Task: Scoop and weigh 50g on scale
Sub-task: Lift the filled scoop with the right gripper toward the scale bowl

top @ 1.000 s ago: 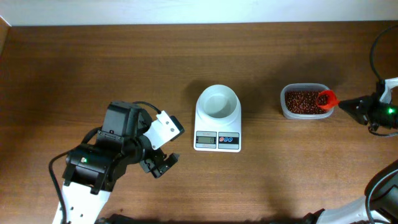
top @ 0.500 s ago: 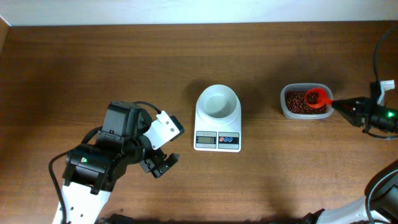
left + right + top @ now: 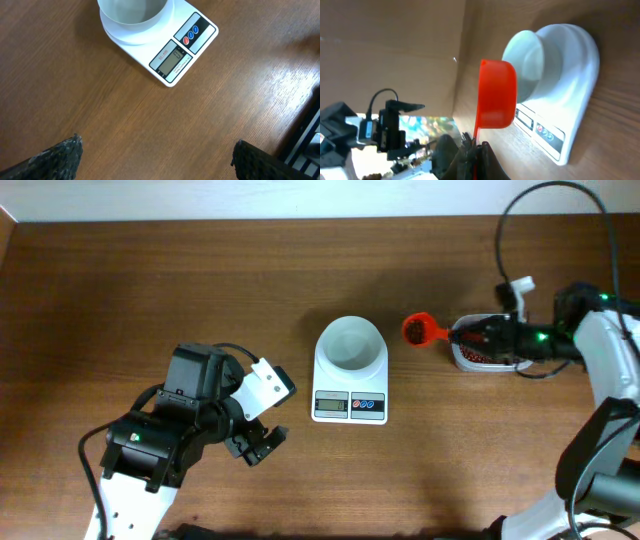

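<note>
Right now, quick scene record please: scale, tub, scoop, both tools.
scale: in the middle, display reads 0
bowl: on the scale, looks empty
tub: right of the scale, beans inside, partly hidden by the right arm
red scoop: beans in it, in the gap between tub and bowl, not over the bowl yet
right tool: shut on the red scoop's handle
left tool: open, empty, left of the scale

Scale w/ white bowl top ctr, jaws spread wide.
</note>
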Robot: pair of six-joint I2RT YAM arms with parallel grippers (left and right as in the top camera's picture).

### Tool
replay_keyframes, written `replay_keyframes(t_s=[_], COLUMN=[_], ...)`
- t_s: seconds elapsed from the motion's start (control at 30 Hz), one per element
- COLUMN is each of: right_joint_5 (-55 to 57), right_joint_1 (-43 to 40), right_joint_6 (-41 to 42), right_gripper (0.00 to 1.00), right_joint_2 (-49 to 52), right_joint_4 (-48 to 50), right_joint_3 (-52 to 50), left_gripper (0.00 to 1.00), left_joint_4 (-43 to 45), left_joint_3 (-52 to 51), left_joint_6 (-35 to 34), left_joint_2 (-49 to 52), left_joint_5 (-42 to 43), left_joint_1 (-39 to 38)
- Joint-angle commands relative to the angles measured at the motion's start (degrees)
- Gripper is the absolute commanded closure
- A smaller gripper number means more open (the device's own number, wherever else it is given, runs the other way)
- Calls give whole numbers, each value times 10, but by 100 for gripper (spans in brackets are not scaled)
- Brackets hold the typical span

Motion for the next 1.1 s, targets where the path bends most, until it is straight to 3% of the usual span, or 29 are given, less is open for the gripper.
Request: replay_keyframes(t_s=[0.0, 0.2, 0.6, 0.83, 1.07], right_joint_5=[-22, -22, 26, 90, 90], right_joint_1=[57, 122, 165, 165, 185], right_joint_6=[-8, 83, 82, 79, -14], right_gripper=[96, 96, 96, 96, 96], right_joint_2=[6, 6, 6, 6, 6], right_joint_4=[27, 123, 239, 265, 268], right_joint_3=[0, 0, 0, 0, 0], left_gripper=[1, 1, 1, 1, 1], left_joint_4=[1, 1, 1, 1, 1], left_joint_3=[3, 3, 3, 3, 3], left_joint_6=[9, 9, 9, 9, 9], left_joint_2=[-1, -1, -1, -1, -1], left_joint_5=[10, 10, 10, 10, 10], left_joint_1=[3, 3, 3, 3, 3])
